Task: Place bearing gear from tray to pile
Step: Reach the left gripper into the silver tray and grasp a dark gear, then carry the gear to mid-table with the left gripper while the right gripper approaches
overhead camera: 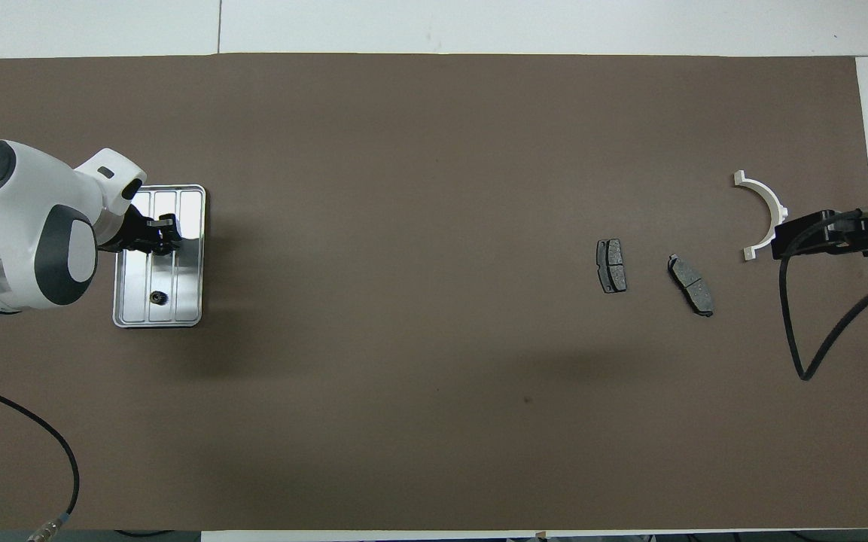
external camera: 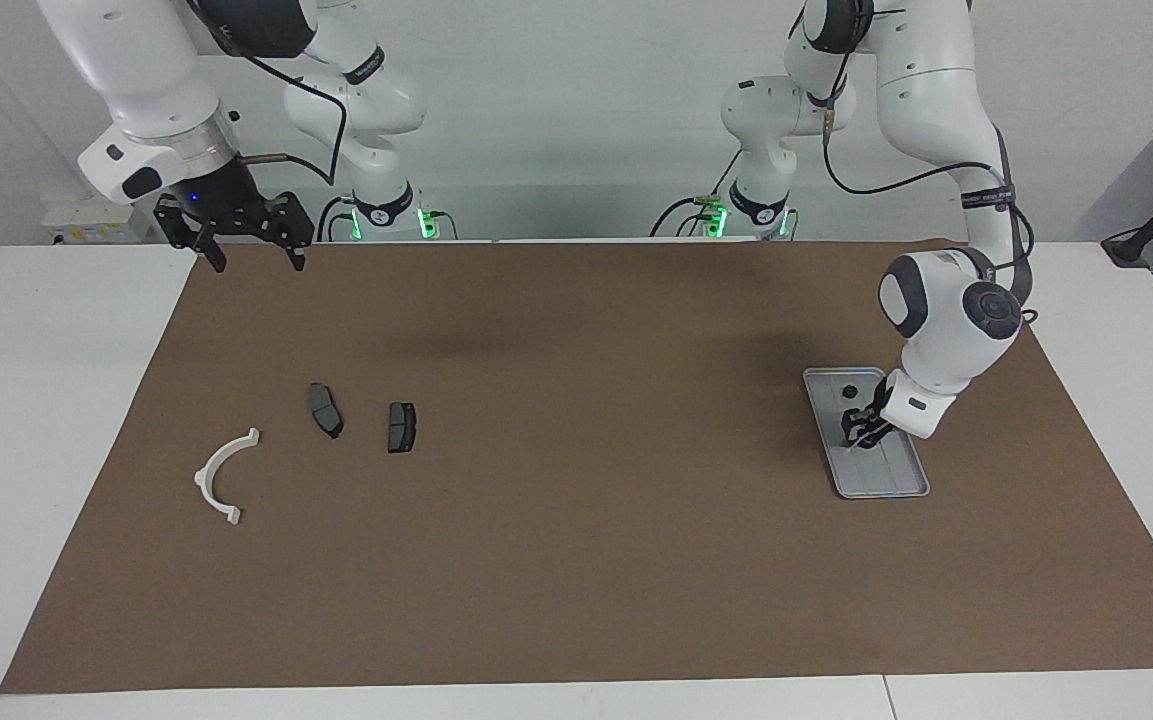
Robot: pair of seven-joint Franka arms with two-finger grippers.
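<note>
The silver tray lies toward the left arm's end of the table. A small dark bearing gear sits in the end of the tray nearer the robots. My left gripper is down over the tray's middle, apart from that gear. The pile lies toward the right arm's end: a white bracket and two dark brake pads. My right gripper waits open, high over the mat near the bracket.
A brown mat covers most of the white table. A black cable hangs from the right arm near the bracket.
</note>
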